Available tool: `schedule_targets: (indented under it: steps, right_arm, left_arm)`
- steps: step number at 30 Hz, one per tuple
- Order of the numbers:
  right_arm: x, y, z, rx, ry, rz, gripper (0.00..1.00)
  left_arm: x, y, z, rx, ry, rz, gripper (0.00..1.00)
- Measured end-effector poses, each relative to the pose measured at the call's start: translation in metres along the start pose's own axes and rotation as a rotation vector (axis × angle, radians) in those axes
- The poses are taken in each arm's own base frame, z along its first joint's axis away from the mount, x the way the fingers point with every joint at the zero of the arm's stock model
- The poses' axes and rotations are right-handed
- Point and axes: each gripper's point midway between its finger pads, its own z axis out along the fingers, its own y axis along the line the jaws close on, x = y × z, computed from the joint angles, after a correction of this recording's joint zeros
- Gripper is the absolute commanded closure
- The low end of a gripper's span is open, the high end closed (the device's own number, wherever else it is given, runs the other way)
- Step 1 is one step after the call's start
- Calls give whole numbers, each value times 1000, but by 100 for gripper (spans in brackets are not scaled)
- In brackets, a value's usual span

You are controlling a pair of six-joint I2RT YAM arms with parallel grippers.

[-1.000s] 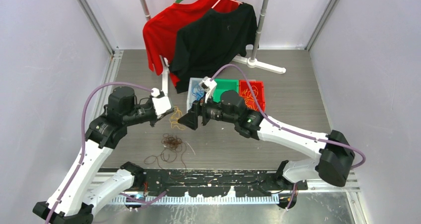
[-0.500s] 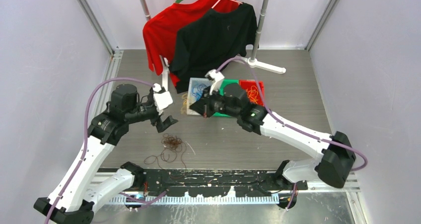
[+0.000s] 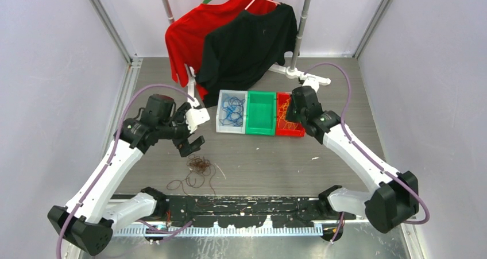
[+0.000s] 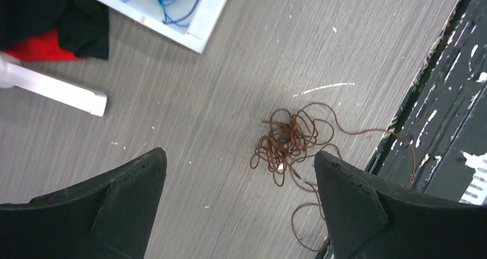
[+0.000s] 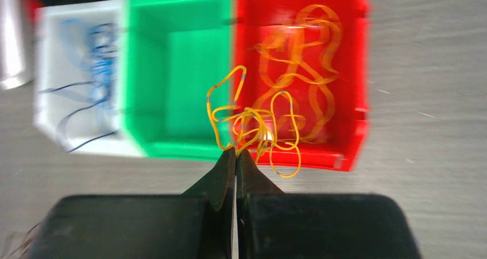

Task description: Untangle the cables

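The right gripper (image 5: 235,151) is closed tight, and a small knot of yellow-orange cable (image 5: 248,123) is pinched at the very tips of its fingers. The knot is held over the near rim of the red bin (image 5: 360,69), in which more loops of the same colour are already lying. The hold is therefore judged to be for dropping it in with its like. Blue cables (image 5: 102,64) are gathered in the white bin (image 5: 46,118), with the green bin (image 5: 178,81) set between these 2, so the strands appear to be sorted 1 colour to a bin.

The left gripper (image 4: 238,155) is spread as wide as it goes and nothing is held in it. It is poised above the table (image 4: 189,98), with the tangled brown cable (image 4: 287,141) framed between its 2 fingers, near the table's front edge. This pose is judged to be a line-up for the next pick
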Motion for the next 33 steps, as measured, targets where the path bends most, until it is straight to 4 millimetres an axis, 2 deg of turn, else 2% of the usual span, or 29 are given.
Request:
schedule_targets:
  steps: [3, 6, 8, 11, 13, 17, 20, 23, 25, 28, 30, 33]
  right_arm:
    - [5, -38, 14, 153, 34, 14, 98]
    - [14, -66, 26, 260, 76, 20, 80]
    - [21, -75, 35, 294, 106, 12, 67]
    - [29, -77, 45, 311, 144, 1, 61]
    - [26, -74, 46, 302, 142, 3, 60]
    - [3, -62, 43, 265, 88, 19, 58]
    - [-13, -48, 39, 219, 46, 26, 58]
    - [-16, -22, 27, 137, 17, 3, 58]
    - [-10, 8, 14, 44, 0, -32, 58]
    - [10, 50, -6, -90, 1, -88, 59]
    - [31, 70, -16, -164, 26, -124, 59]
    - [61, 82, -26, -218, 67, -166, 59]
  left_arm:
    - [15, 0, 4, 10, 72, -6, 0]
    - [26, 1, 5, 17, 120, -20, 0]
    - [31, 0, 5, 23, 140, -30, 0]
    - [38, 0, 5, 32, 162, -25, 1]
    - [45, -2, 7, 41, 180, -22, 1]
    - [65, -5, 9, 61, 226, -28, 0]
    - [80, -4, 8, 65, 257, -52, 7]
    - [89, -2, 11, 78, 278, -64, 16]
    - [96, -5, 15, 97, 297, -70, 20]
    - [110, -14, 21, 142, 325, -74, 24]
    - [119, -20, 25, 164, 339, -82, 28]
    - [126, -21, 32, 176, 355, -105, 31]
